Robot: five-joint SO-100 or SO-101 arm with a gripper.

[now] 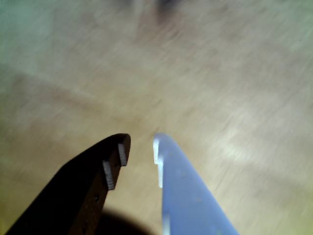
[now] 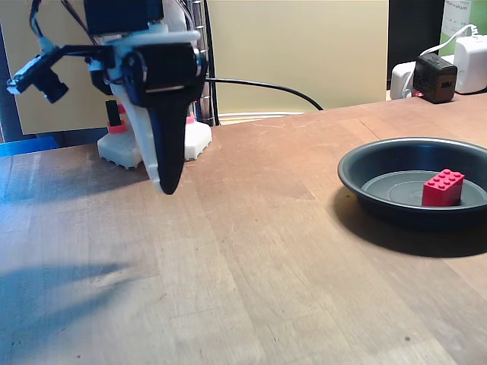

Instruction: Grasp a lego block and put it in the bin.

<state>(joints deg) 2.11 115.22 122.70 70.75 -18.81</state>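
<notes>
Brown wood-plank tabletop (image 2: 251,251), grain running front to back, w/ soft blue-tinted shadows at fixed view's left; pale yellow wall (image 2: 304,46) behind. Wide shallow dark grey round bin (image 2: 365,179) at right, holding small red studded plastic lego block (image 2: 443,188) on its flat bottom. End effector (image 1: 141,147), one black & one white finger, hangs above bare wood, slightly spread, gripping nothing. Black cable (image 2: 266,86), white chargers (image 2: 472,61) at rear.

Brown wooden plank tabletop (image 2: 251,251) – bare grain, blurred in wrist view. Fixed view: black cable (image 2: 266,85) arcs at 12 o'clock against pale yellow wall (image 2: 297,46); black cube charger (image 2: 435,77) and white adapter (image 2: 470,65) at 2 o'clock.
</notes>
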